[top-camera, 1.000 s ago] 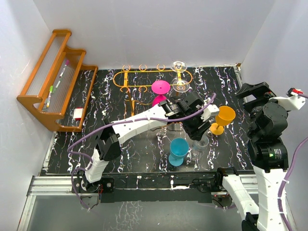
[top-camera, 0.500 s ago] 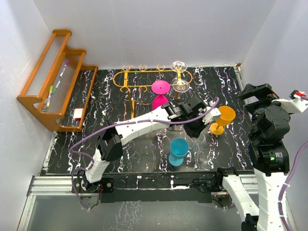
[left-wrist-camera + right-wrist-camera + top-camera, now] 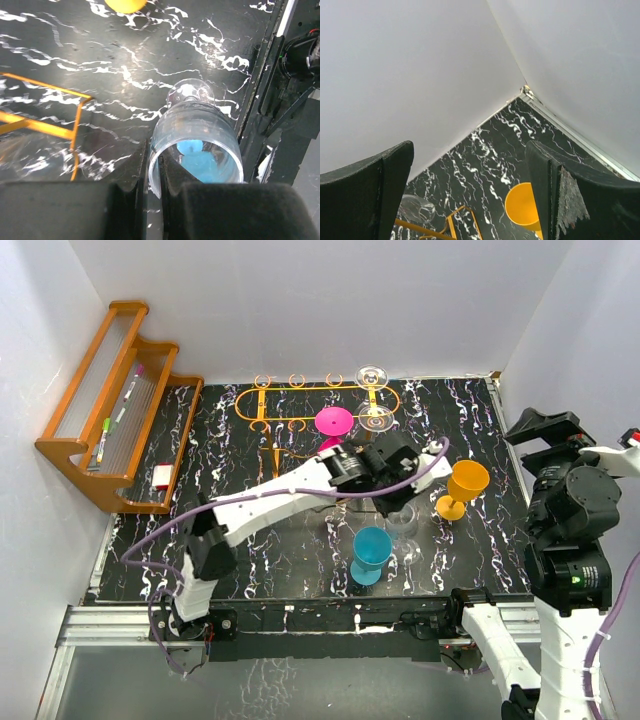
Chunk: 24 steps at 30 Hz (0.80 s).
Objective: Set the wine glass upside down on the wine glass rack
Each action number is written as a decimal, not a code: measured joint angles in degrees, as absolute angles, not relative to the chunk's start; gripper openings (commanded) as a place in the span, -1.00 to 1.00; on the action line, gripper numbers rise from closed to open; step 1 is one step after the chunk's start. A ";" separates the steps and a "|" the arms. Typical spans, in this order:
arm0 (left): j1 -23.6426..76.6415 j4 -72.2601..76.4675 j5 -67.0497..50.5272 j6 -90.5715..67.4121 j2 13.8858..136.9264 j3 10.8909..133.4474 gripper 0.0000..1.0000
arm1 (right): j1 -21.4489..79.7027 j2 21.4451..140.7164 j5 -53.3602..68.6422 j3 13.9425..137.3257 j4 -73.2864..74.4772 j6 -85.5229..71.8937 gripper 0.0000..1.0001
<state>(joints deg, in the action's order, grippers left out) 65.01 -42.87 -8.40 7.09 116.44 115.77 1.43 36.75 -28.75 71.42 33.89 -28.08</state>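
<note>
My left gripper (image 3: 398, 502) is shut on the rim of a clear wine glass (image 3: 403, 523), over the middle of the table. In the left wrist view one finger is inside the bowl and one outside (image 3: 155, 167), and the clear wine glass (image 3: 195, 130) points its foot away from the camera. The orange-gold wire rack (image 3: 300, 405) stands at the back. It holds an upside-down pink glass (image 3: 333, 422) and clear glasses (image 3: 375, 418). Its wire also shows in the left wrist view (image 3: 50, 89). My right gripper (image 3: 469, 147) is open and empty, raised at the right (image 3: 545, 426).
An orange glass (image 3: 462, 486) stands right of the held glass. A blue glass (image 3: 371, 552) stands just in front of it. A brown wooden stepped rack (image 3: 115, 405) leans at the back left, with a small white-and-red item (image 3: 162, 476) at its foot. White walls enclose the table.
My left gripper has closed on the clear glass and moved a little back and to the left, away from the front of the table. The right arm has shifted slightly to the right.
</note>
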 measured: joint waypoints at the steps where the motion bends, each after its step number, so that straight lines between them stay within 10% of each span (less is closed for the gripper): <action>1: 65.01 -42.92 -7.55 7.68 114.63 115.00 -1.00 | 1.43 36.75 -28.56 71.90 33.41 -27.86 0.96; 15: 59.75 -39.64 -1.69 11.97 86.06 119.11 -1.00 | 1.43 35.22 -14.87 73.45 19.29 -27.46 0.97; 24: 42.96 -32.51 -0.99 1.48 79.88 122.78 -1.00 | 1.50 42.39 27.33 69.76 -19.97 -47.18 0.92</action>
<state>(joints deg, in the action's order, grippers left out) 42.96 -32.51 -0.99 1.48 79.88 122.78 1.50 42.39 27.33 69.76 -19.97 -47.18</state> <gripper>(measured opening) 0.051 0.957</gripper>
